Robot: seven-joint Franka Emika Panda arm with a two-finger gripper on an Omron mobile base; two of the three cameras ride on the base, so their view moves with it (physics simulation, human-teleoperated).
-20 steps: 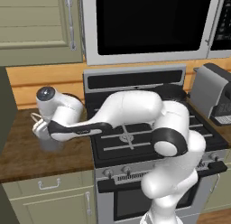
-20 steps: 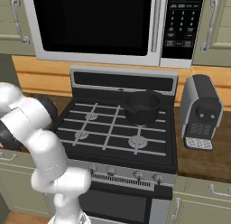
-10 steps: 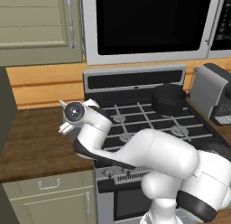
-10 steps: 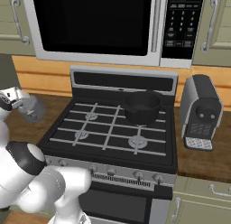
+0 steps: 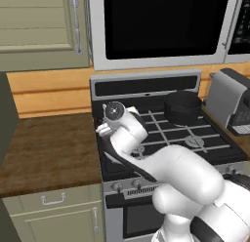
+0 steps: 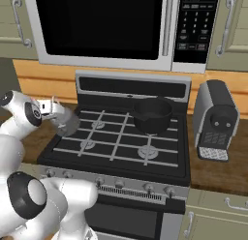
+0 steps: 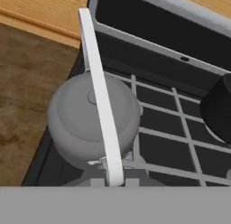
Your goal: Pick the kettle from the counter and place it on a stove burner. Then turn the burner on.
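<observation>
The grey kettle (image 6: 66, 122) hangs from my gripper (image 6: 49, 106) over the left edge of the black stovetop (image 6: 160, 169), clear of the grates. In the hand view its domed body (image 7: 76, 121) sits below the pale wire handle (image 7: 95, 87), and my gripper (image 7: 113, 180) is shut on that handle. The rear-left stove burner (image 6: 98, 124) and the front-left burner (image 6: 87, 144) lie just right of the kettle. The brown wood counter (image 5: 44, 148) stretches to the left of the stove.
A wide black pot (image 6: 152, 113) occupies the rear-right burner. A grey coffee machine (image 6: 218, 120) stands on the counter right of the stove. A row of knobs (image 6: 101, 182) runs along the stove front. The microwave (image 6: 101, 26) hangs overhead.
The arm has swung right, carrying the kettle from over the wood counter to the stove's left edge. The pot and coffee machine have stayed put.
</observation>
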